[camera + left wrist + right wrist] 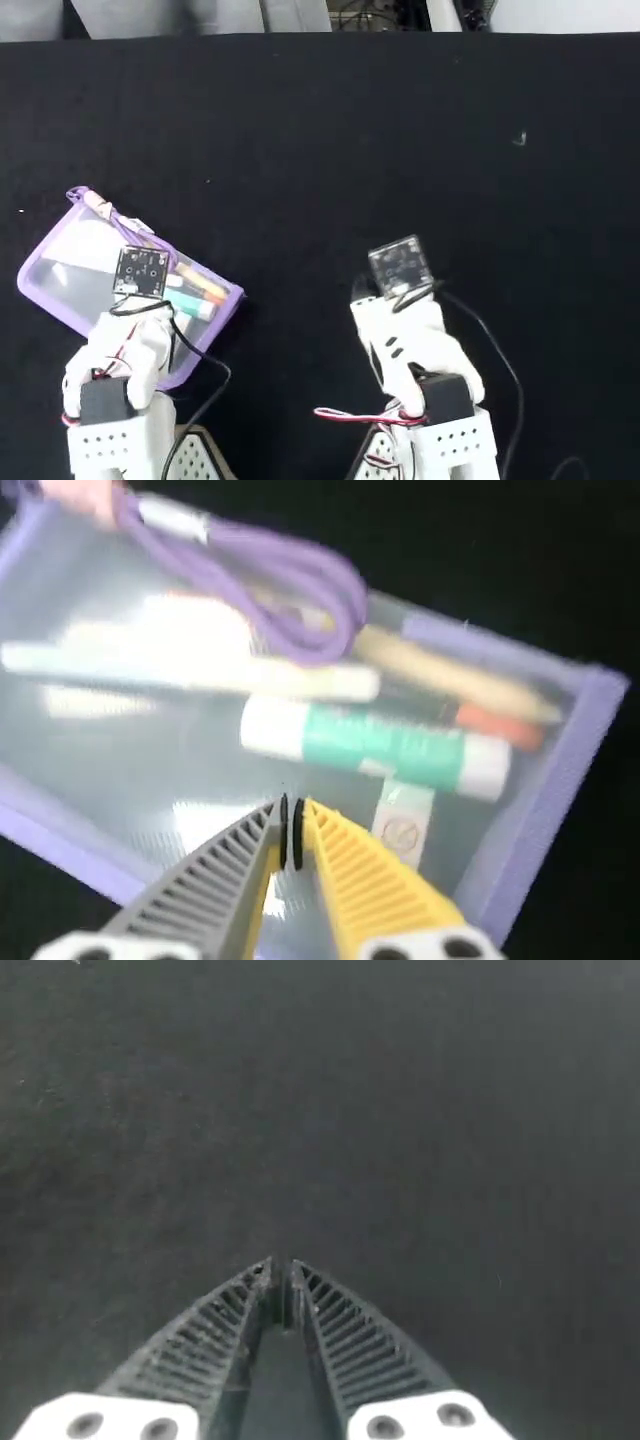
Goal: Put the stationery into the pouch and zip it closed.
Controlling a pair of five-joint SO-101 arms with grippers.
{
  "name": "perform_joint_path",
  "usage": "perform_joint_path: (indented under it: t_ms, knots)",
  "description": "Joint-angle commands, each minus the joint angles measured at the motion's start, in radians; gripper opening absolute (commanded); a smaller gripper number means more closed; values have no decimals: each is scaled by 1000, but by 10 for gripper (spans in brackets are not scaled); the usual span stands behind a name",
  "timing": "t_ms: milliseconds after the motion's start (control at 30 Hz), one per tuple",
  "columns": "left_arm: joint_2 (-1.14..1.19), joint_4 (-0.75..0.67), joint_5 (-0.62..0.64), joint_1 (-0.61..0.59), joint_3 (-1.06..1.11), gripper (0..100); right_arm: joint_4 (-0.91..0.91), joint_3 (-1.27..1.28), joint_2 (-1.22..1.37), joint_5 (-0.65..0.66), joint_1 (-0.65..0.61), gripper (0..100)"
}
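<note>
— One at a time, starting with the left gripper [290, 825]: hanging right over the pouch [560, 780], pressing its jaws together on nothing.

— And lying where, that pouch?

— Sitting by the near left corner of the table [320, 120], slanting its long axis from the left edge toward the near edge. Already holding the glue stick [375, 742] and a tan pencil [450, 675] inside.

— Going for the zipper pull [175, 520] next, then?

— Probably. Resting at the pouch's far end, trailing a purple cord [340, 585], lying ahead of the left gripper and away from that arm's base. Not managing to tell whether needing more zipping.

— Counting on the right gripper [283, 1295]?

— Hardly. Also pinching shut, hanging over bare table, well apart from the pouch, nearer the middle of the near edge.
</note>
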Motion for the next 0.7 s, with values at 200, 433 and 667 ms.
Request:
perform_joint_path:
  t_ms: [200,433,667]
  knots:
    - [-8,-6,-3,-22,104,47,176,19,-87,-204,155,15]
    - [-6,-9,-3,24,131,47,308,19,-88,-204,160,14]
    - [-5,-9,-6,30,131,47,321,19,-87,-204,160,13]
